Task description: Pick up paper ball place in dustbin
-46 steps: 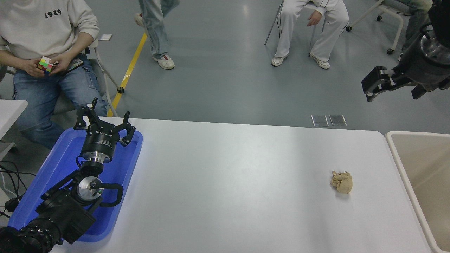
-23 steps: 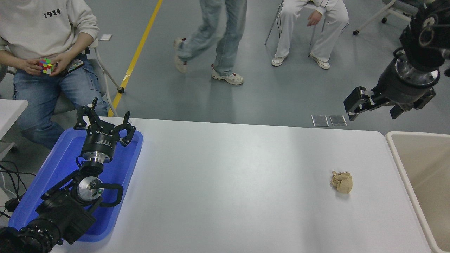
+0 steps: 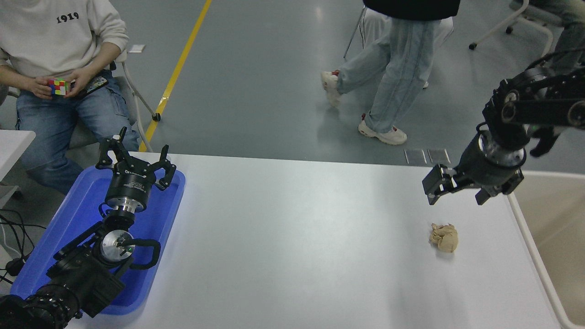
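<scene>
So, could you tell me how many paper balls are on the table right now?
1. The paper ball lies on the white table near its right end, below the right gripper and left of the dustbin.

The dustbin (image 3: 555,242) runs off the right edge, so only its left rim, part of its far rim and part of its inside show. The right arm (image 3: 544,107) enters from that edge, its upper part cut away, and its wrist covers the dustbin's far corner. The right gripper's (image 3: 454,189) fingers are apart. The blue tray (image 3: 171,201) lies partly under the left arm (image 3: 87,269).
</scene>
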### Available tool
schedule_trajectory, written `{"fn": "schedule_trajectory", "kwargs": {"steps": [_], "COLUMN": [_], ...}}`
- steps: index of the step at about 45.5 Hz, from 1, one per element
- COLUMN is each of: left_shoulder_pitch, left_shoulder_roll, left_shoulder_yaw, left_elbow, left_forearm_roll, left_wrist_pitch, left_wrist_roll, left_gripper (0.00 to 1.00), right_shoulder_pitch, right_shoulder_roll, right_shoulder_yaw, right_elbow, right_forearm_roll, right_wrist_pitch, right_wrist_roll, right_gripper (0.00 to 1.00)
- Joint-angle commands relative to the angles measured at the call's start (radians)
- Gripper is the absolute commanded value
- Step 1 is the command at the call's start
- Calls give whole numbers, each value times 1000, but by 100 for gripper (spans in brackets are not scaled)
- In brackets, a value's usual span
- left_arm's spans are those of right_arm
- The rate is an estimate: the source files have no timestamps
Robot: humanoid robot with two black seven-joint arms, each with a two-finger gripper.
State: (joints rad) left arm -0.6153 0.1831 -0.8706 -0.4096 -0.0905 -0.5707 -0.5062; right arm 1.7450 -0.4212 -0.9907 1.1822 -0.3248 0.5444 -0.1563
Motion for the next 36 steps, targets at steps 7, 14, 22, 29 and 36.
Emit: {"fn": "schedule_trajectory", "kwargs": {"steps": [7, 14, 22, 29, 36], "left_shoulder_pitch": [-1, 0, 0, 0, 0], "left_shoulder_roll": [-1, 1, 1, 1, -1], "left_shoulder_yaw": [-1, 1, -1, 1, -1], "left_elbow": [0, 0, 0, 0, 0], "left_forearm_roll": [0, 0, 0, 0, -2], "left_wrist_pitch": [0, 0, 0, 0, 0], "left_wrist_roll": [0, 0, 0, 0, 0], "left_gripper": [100, 100, 100, 100, 100], "right_shoulder_pitch": [-222, -275, -343, -377, -430], "right_shoulder_roll": [7, 9, 47, 53, 76], "right_shoulder_yaw": [14, 21, 23, 23, 58], "right_elbow": [-46, -105, -196, -233, -282], "right_forearm_roll": [-20, -20, -19, -20, -19], "right_wrist_pitch": [-287, -301, -310, -334, -351], "right_wrist_roll": [1, 1, 0, 1, 1], "right_gripper": [100, 100, 100, 100, 100]}}
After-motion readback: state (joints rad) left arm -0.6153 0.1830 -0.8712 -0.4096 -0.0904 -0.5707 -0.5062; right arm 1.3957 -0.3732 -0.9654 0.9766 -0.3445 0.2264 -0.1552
